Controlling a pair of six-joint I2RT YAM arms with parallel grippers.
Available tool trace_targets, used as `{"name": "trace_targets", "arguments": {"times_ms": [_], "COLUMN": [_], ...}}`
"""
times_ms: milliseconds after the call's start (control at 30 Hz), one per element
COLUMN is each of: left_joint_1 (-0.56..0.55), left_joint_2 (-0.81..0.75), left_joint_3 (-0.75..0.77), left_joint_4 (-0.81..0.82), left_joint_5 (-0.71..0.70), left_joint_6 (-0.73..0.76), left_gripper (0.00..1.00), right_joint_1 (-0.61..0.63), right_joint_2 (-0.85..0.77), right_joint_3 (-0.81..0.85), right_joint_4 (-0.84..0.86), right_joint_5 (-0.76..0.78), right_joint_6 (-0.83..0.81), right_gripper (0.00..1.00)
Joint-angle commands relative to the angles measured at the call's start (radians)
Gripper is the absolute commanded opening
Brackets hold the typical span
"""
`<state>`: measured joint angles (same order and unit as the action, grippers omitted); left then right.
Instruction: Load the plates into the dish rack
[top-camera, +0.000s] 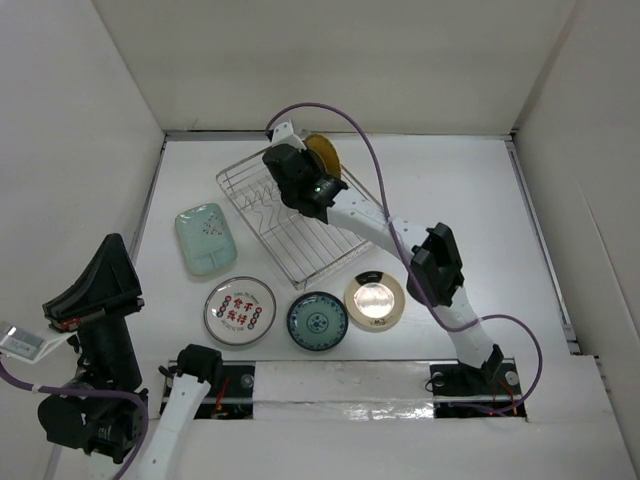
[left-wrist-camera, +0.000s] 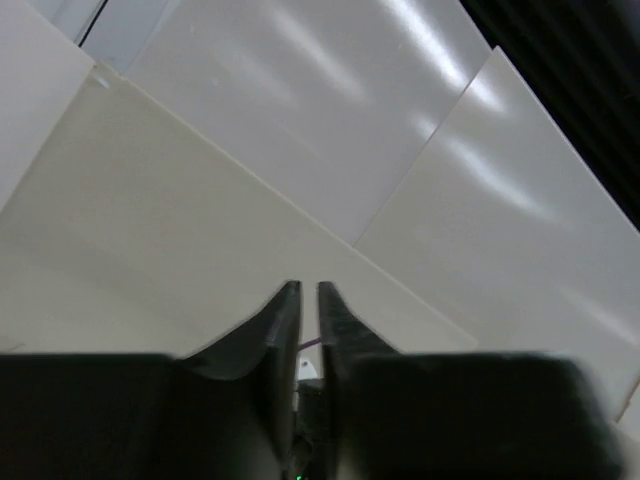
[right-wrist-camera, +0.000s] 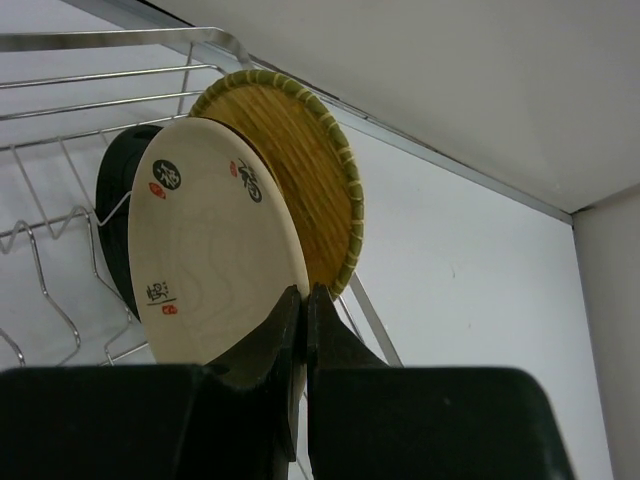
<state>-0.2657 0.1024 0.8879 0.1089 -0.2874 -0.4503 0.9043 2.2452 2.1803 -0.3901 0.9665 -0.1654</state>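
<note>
1. The table carries the dish rack, which sits skewed, one corner close to the back wall. It looks light. If I press sideways while seating a plate, the whole rack could slide or swing.
2. Four dishes lie flat on the table, near my bases: the pale green dish, the white plate with red characters, the teal patterned plate and the cream-gold plate. My right arm stretches past them, so a low retreat could clip one.
3. In the rack's far corner the woven tan plate stands on edge, with a dark plate near it. A nudge could tip either over.
4. The cream plate leans near the woven one. Whether its lower edge sits between tines I cannot tell. If it does not, it may slide or topple once I let go.
5. My right gripper is pinched on that plate's lower rim. The hold is thin, so a twist could make it slip.
6. My left gripper is closed on nothing, off to the side and pointing at the walls.
</note>
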Motion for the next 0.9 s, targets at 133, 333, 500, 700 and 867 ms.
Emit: {"name": "trace_targets", "arguments": {"times_ms": [133, 333, 500, 700, 867], "left_joint_1": [0.005, 0.005, 0.005, 0.005, 0.005], "left_joint_2": [-0.001, -0.007, -0.021, -0.021, -0.015], "left_joint_3": [-0.007, -0.012, -0.018, -0.029, -0.033], "left_joint_4": [0.061, 0.069, 0.083, 0.101, 0.126], "left_joint_5": [0.057, 0.063, 0.07, 0.1, 0.163], "left_joint_6": [0.009, 0.016, 0.028, 0.03, 0.032], "left_gripper": [0.08, 0.44, 0.5, 0.49, 0.29], "right_joint_1": [0.022, 0.031, 0.05, 0.05, -0.022], "right_joint_2": [0.1, 0.145, -0.046, -0.494, -0.84], "right_joint_3": [0.071, 0.122, -0.035, -0.56, -1.084], "right_joint_4": [0.063, 0.074, 0.207, 0.445, 0.455], "right_joint_5": [-0.011, -0.003, 0.002, -0.173, -0.302], "right_joint_6": [-0.017, -0.017, 0.027, 0.226, 0.564], "right_gripper": [0.0, 0.06, 0.63, 0.63, 0.0]}}
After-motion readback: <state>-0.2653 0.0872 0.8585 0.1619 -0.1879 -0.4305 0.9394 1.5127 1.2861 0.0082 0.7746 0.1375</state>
